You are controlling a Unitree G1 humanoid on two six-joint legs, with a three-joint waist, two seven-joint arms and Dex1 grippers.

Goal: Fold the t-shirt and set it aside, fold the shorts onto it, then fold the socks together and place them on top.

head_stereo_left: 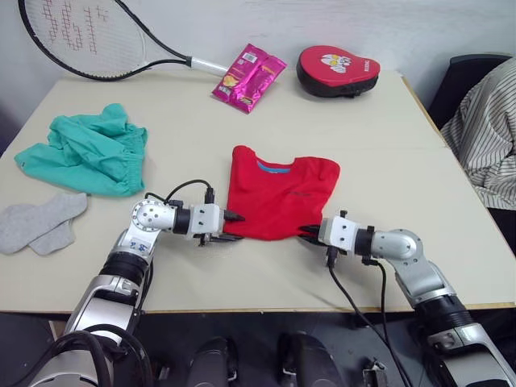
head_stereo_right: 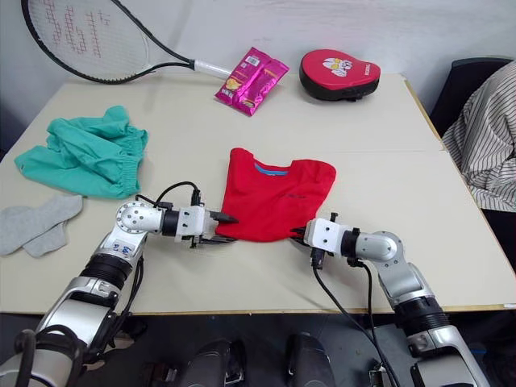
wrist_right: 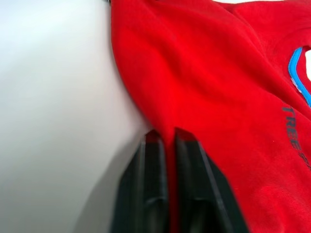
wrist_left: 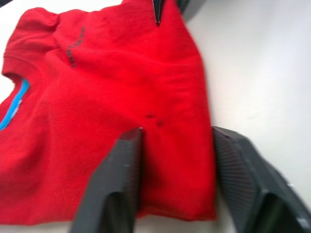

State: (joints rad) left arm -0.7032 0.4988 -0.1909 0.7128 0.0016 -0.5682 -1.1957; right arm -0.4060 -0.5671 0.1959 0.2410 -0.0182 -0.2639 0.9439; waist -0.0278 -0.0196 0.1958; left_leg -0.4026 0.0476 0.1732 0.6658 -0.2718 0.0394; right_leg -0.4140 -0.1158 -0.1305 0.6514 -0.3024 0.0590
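Centrally on the table (head_stereo_left: 387, 145) lay the t-shirt (head_stereo_left: 278, 197), its near hem pinched at five o'clock by the closed right hand (wrist_right: 167, 138) and straddled at seven o'clock by the open left hand (wrist_left: 177, 141), cloth hiding the right fingertips, shorts (head_stereo_left: 89, 149) and socks (head_stereo_left: 40, 222) well apart toward nine o'clock.

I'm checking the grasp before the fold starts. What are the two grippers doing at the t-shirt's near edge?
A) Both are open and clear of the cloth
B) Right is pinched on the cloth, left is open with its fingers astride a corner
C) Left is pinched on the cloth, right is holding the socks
B: the right gripper's fingers are shut on a fold of the t-shirt, while the left gripper's fingers stand apart around its corner.
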